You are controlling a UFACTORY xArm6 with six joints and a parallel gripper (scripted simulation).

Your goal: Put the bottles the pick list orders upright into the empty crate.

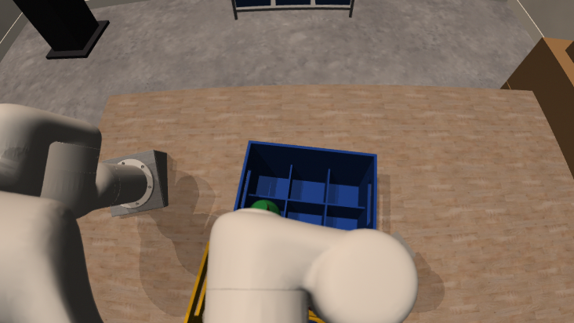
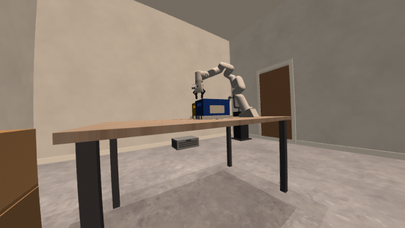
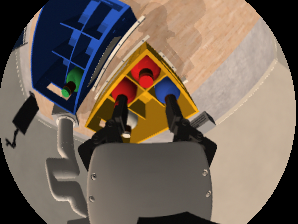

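The blue crate (image 1: 313, 149) (image 2: 212, 109) (image 3: 100, 4) stands mid-table with one green-capped bottle (image 1: 265, 205) (image 3: 72, 82) upright in a corner cell; its other cells are empty. The yellow crate (image 1: 199, 281) (image 2: 193, 109) (image 3: 154, 127) stands next to it and holds two red-capped bottles (image 3: 141, 70) (image 3: 121, 90), a blue-capped one (image 3: 161, 88) and a white one (image 3: 132, 121). My gripper (image 2: 198, 95) (image 3: 146, 103) is open and empty. It hangs above the yellow crate, with the white bottle near its left finger. In the overhead view the arm hides the gripper and most of the yellow crate.
The wooden table (image 1: 441, 160) (image 2: 170, 124) carries the arm's grey base mount (image 1: 138, 182) at the left. A thin pale strip (image 3: 119, 48) runs along the blue crate's side that faces the yellow crate. Brown boxes (image 1: 550, 80) stand off the table's right side.
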